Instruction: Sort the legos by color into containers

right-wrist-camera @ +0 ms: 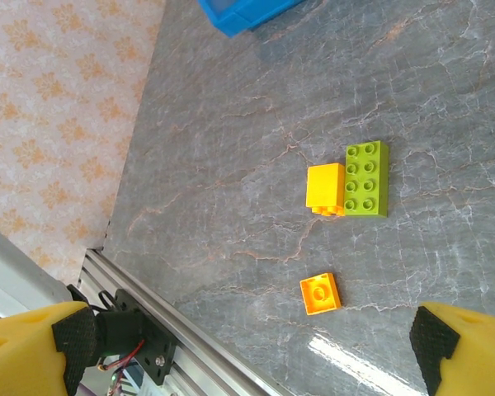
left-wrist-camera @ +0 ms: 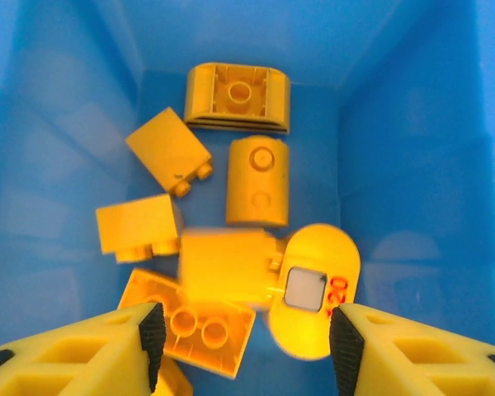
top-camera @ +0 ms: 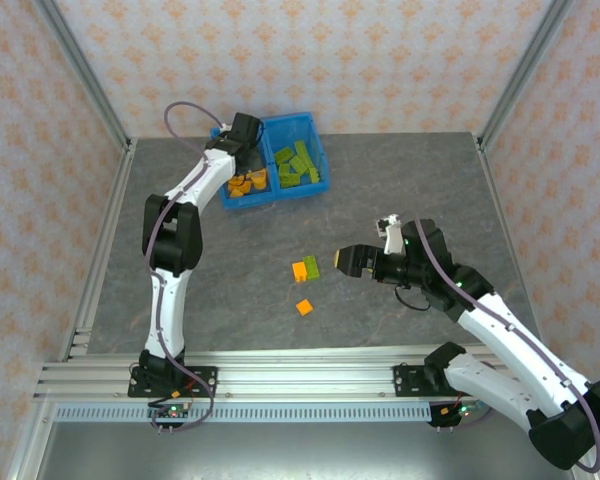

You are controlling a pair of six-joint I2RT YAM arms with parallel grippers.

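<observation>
Two compartments in one blue bin (top-camera: 290, 120): left holds orange legos (left-wrist-camera: 256, 181), one oval piece (left-wrist-camera: 313, 280) marked "120" in red; right holds green legos (top-camera: 298, 165). Left end effector (left-wrist-camera: 247, 334) hovers above the orange lot, fingers apart, empty. Table (top-camera: 400, 180): orange brick (right-wrist-camera: 325, 189) touching green brick (right-wrist-camera: 367, 179), small orange brick (right-wrist-camera: 320, 294) near. Right end effector (right-wrist-camera: 252, 346) spread wide, empty.

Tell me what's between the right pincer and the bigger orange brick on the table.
The green brick, right beside that orange brick, then bare table up to the right pincer; the top external view shows it.
</observation>
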